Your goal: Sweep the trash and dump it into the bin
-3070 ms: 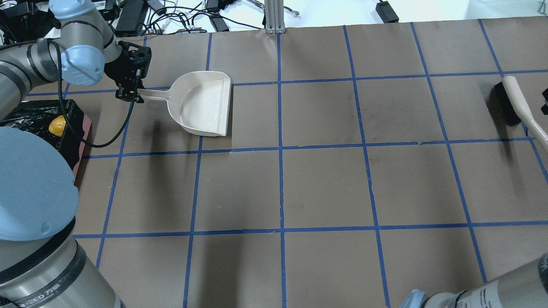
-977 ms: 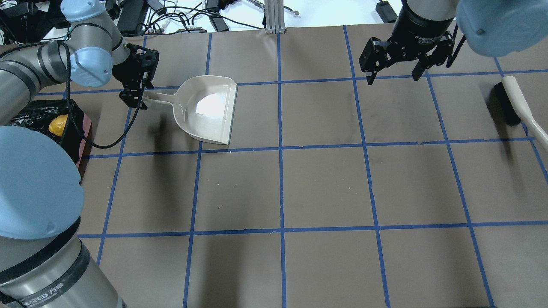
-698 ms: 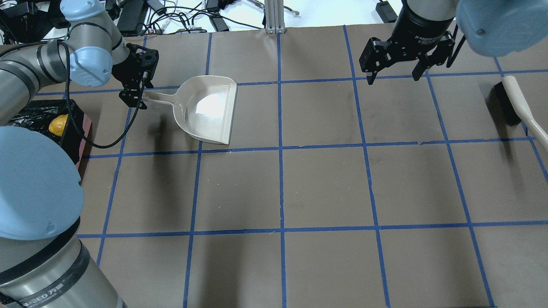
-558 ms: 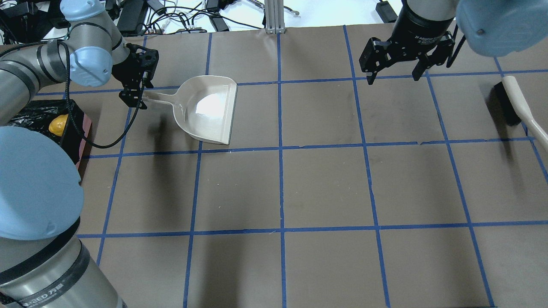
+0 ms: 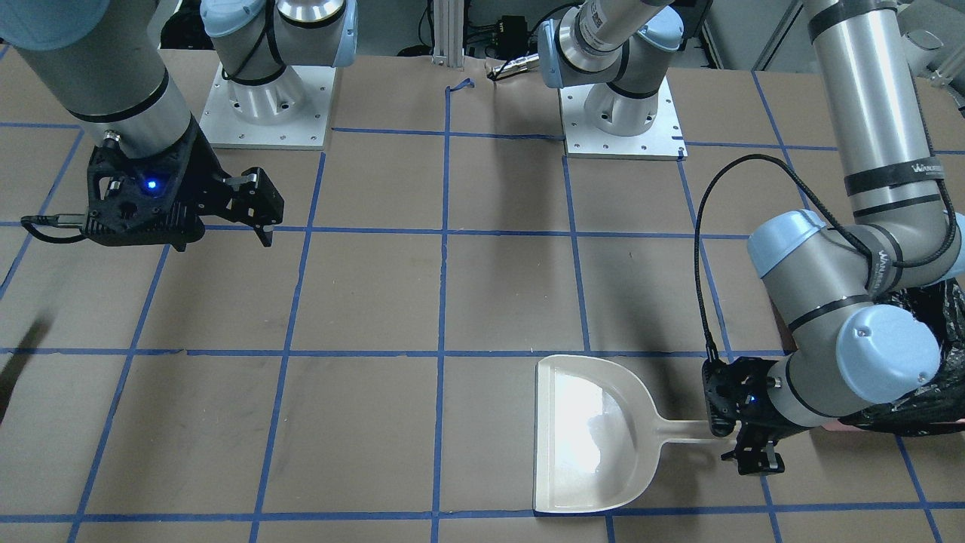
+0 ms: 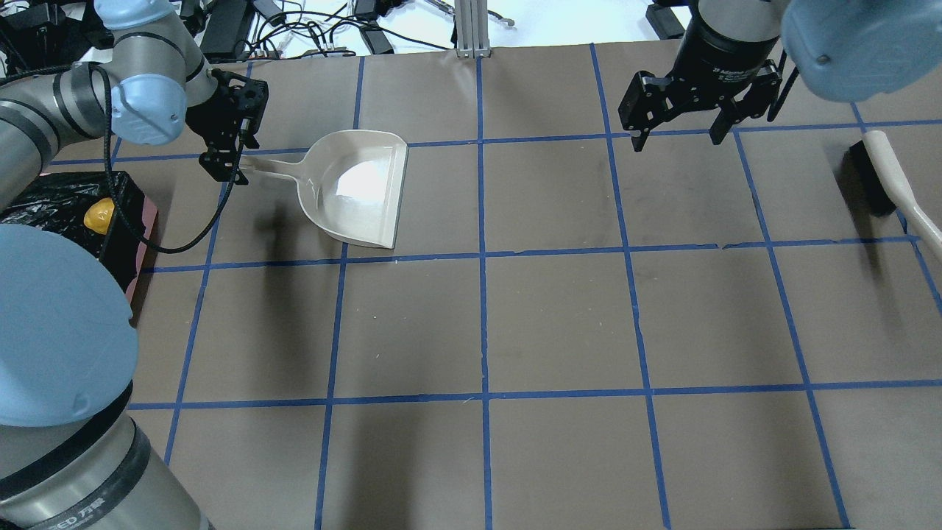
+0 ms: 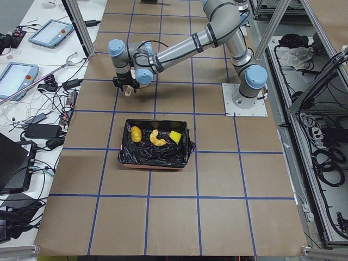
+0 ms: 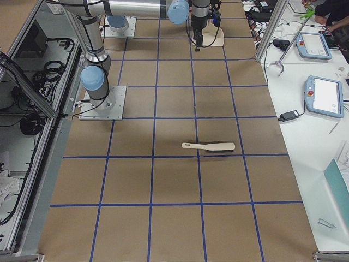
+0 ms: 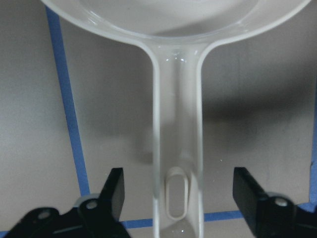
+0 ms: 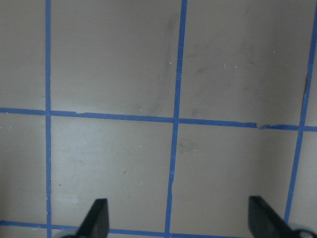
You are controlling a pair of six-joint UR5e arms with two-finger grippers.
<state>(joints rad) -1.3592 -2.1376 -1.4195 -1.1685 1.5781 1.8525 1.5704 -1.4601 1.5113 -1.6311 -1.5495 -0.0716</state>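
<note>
- Front-facing view: the left pincer (image 5: pixel 737 443) straddles the end of the handle (image 5: pixel 682 431) of the dustpan (image 5: pixel 588 434), which lies flat and unloaded on the brown surface (image 5: pixel 362 302). The right pincer (image 5: pixel 260 211) hangs over bare paper, well apart from it. The bin (image 5: pixel 951 324), lined in black, sits just behind the left arm's elbow. A black cable (image 5: pixel 699 256) loops off that wrist and might catch the bin wall on a swing.
- Overhead view: only the yellow-brown lump (image 6: pixel 98 218) shows inside the bin. The brush (image 6: pixel 887 180) lies at the far right edge, near the right pincer, whose tips stand apart with nothing between them.
- Left-end view: all the trash lies in the bin, with the lump, the pale crescent slice (image 7: pixel 157 138) and the sponge piece (image 7: pixel 175 136) side by side on the bag. They look light. The sponge is probably soft, and the other two are rounded and likely to roll, so they are better swept than pinched. Sweeping and dumping appear done.
- Right-end view: the brush lies by itself, its thin handle end toward the robot.
- Left wrist view: the fingers (image 9: pixel 113 191) are spread on either side of the handle, with a clear gap on each side, gripping nothing. The handle looks like stiff, glossy, light plastic, and the narrow shaft by the hanging slot seems the best place to hold it.
- Right wrist view: the tips are spread wide, with only the taped surface below.
</note>
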